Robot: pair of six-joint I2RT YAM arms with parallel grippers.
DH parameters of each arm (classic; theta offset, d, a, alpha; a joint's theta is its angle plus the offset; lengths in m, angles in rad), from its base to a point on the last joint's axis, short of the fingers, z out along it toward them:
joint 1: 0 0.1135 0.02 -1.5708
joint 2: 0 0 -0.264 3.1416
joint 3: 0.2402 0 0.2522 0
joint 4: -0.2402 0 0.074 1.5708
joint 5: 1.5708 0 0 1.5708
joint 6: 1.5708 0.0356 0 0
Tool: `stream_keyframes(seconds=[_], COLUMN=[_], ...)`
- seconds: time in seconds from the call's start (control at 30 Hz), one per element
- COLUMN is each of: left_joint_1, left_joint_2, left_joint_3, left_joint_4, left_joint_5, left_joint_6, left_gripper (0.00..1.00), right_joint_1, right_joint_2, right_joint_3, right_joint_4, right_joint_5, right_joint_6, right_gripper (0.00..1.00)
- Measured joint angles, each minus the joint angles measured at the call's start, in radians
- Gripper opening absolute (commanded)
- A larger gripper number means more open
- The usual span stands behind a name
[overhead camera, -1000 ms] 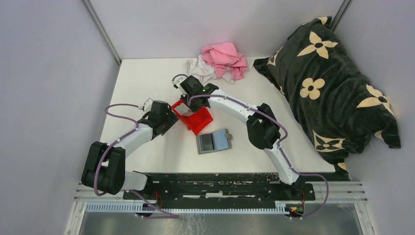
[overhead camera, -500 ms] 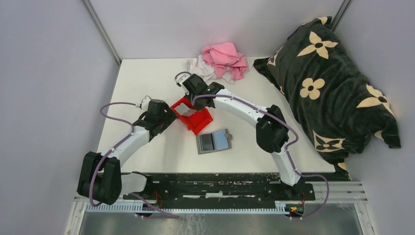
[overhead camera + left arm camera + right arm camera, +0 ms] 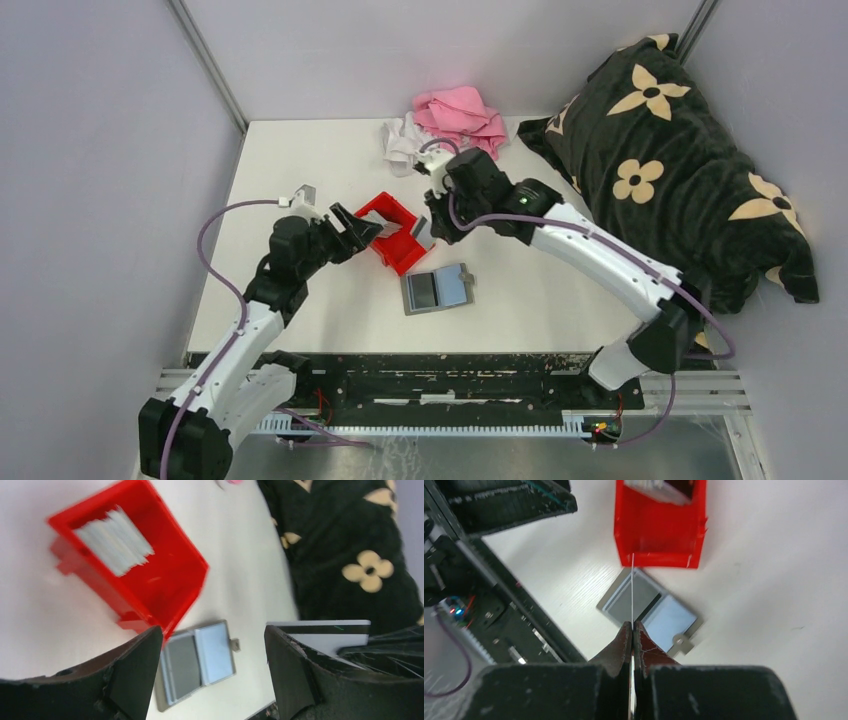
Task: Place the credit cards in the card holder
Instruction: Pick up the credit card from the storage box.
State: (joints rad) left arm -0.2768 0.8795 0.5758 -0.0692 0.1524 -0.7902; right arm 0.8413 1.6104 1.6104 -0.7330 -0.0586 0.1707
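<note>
Left tool [image 3: 362, 228] open, empty, at 9 o'clock of red bin [image 3: 404, 258], which holds the credit cards [image 3: 115, 540]. Right tool [image 3: 631, 626] clamped on one card [image 3: 324, 636], edge-on, above the bench [image 3: 300, 160]. Card holder [image 3: 437, 289] lies open at 5 o'clock of the bin. Likely step: card transfer. Next needs the card edge lined up with a slot.

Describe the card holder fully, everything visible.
The card holder lies opened flat on the white table, just nearer the arm bases than the red bin. Two panels show: one dark grey, one lighter bluish-grey, with a small holed tab at the lighter end. It looks smooth; the material is unclear. Nothing lies on it. Whether its corner touches the bin is unclear.
</note>
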Motion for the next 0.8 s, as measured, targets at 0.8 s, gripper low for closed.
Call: stream_keyframes(seconds=[0.8], left_joint_1=[-0.28], left_joint_2=[-0.069], left_joint_3=[-0.097], left_joint_4=[0.102], left_joint_5=[0.485], left_joint_6=[0.078], left_gripper=[0.73], right_joint_1=[-0.189], right_joint_2=[-0.297], right_joint_3=[-0.548], right_joint_4=[0.237], right_joint_5=[-0.755], right_joint_6=[0.414], right_gripper=[0.01])
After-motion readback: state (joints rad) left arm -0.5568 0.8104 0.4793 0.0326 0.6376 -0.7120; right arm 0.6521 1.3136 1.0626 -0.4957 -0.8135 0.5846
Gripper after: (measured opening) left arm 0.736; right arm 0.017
